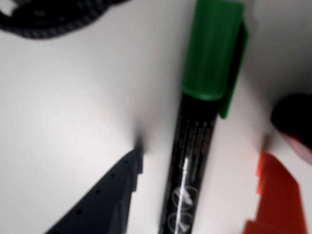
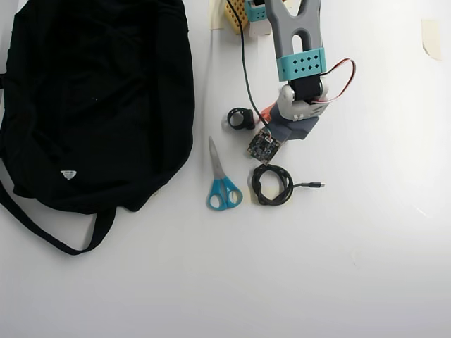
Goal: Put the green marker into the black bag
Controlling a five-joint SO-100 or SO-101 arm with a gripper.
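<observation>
In the wrist view the green marker (image 1: 195, 146) lies on the white table, with a black barrel bearing white print and a bright green cap (image 1: 212, 48) pointing up the frame. My gripper (image 1: 200, 155) is open and low over it. The dark finger (image 1: 117, 190) is left of the barrel and the orange finger (image 1: 273, 195) is right of it, with gaps on both sides. In the overhead view my arm (image 2: 299, 63) covers the marker. The black bag (image 2: 91, 98) lies flat at the left, about a hand's width from the gripper.
Blue-handled scissors (image 2: 222, 184) lie between bag and arm. A coiled black cable (image 2: 273, 184) lies below the gripper and also shows in the wrist view (image 1: 48, 19). A small black round object (image 2: 240, 118) sits just left of the gripper. A blurred black item with pink (image 1: 292, 119) lies by the orange finger.
</observation>
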